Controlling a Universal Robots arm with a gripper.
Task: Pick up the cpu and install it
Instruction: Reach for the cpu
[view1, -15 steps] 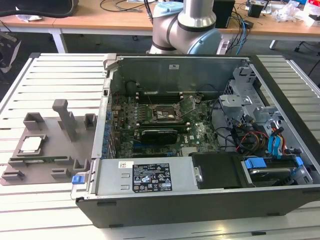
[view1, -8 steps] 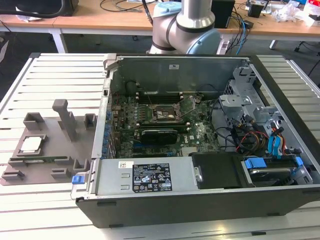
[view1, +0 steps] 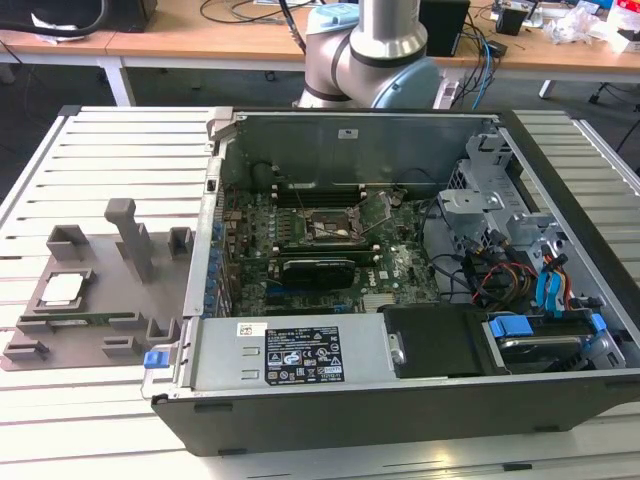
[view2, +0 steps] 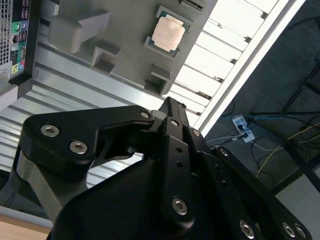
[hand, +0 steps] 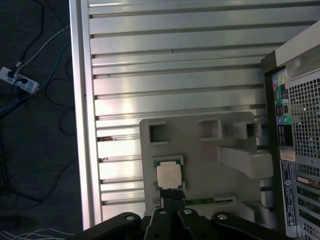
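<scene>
Slatted aluminium surface (view1: 110, 150). Wooden desks (view1: 200, 42) behind, blue cables (view1: 488, 65) hanging off the edge. Dark floor (hand: 35, 190), white power strip (hand: 19, 80). Even indoor light.

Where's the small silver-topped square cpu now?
The cpu lies on the grey moulded holder on the slatted table, at the exterior view's left of the open computer case.

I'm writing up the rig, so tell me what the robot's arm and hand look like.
The arm is a silver-grey metal tube with rounded joints capped in pale blue. The hand is matte black, built of angular linked bars pinned with round silver screws and narrowing to a slim black end.
</scene>
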